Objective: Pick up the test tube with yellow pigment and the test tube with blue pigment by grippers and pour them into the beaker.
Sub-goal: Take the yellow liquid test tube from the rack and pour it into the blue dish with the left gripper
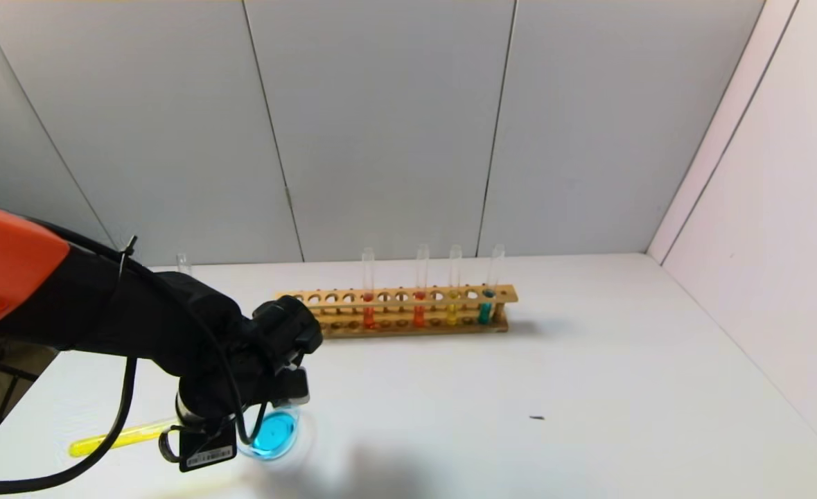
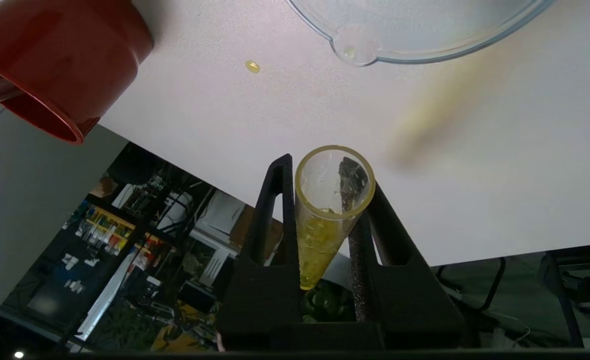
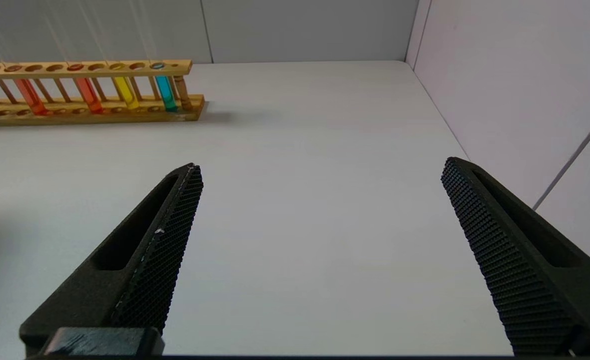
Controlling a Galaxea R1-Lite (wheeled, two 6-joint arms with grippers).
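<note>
My left gripper (image 1: 200,423) is shut on the test tube with yellow pigment (image 1: 117,438), holding it almost level near the table's front left. In the left wrist view the tube (image 2: 332,200) sits between the fingers with yellow liquid lying along it. Its open mouth points toward the beaker's (image 2: 415,50) pouring lip but stays short of it. The beaker (image 1: 273,433) holds turquoise-blue liquid. A test tube with blue pigment (image 1: 486,305) stands at the right end of the rack; it also shows in the right wrist view (image 3: 164,92). My right gripper (image 3: 321,165) is open and empty over bare table.
The wooden rack (image 1: 408,312) stands at the back and also holds a second yellow tube (image 1: 453,308) and two orange-red tubes. A dark red cup (image 2: 59,55) stands near the beaker. An empty clear tube (image 1: 183,263) rises behind my left arm. A yellow drop (image 2: 252,66) lies on the table.
</note>
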